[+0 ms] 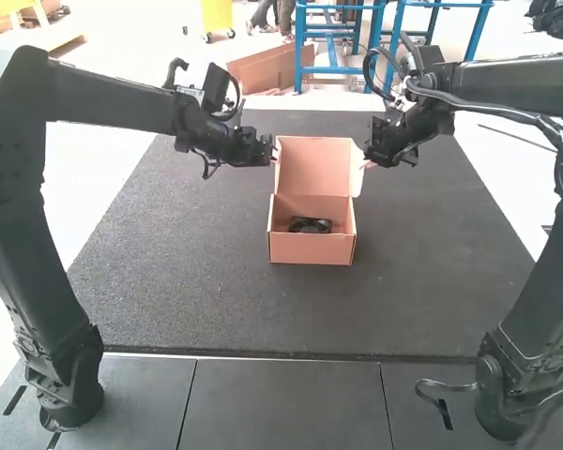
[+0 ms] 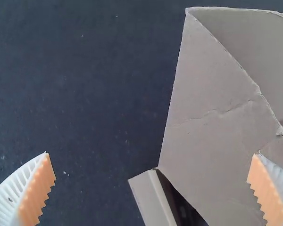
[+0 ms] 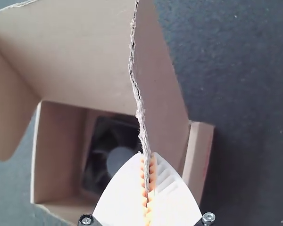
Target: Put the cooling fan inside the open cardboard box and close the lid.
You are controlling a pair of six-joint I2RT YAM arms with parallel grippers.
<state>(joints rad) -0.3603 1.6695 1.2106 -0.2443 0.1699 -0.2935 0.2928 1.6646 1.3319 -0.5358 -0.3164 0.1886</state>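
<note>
The open cardboard box stands mid-mat with its lid raised upright at the back. The black cooling fan lies inside it, also seen as the fan from the right wrist. My right gripper is at the lid's right edge, and its fingers are shut on the torn edge of the lid's side flap. My left gripper hovers at the lid's upper left corner. It is open, its orange pads wide apart, with the lid's left flap between them, untouched.
A dark mat covers the table, with bare room around the box on all sides. Another cardboard box sits on the floor beyond the mat's far edge.
</note>
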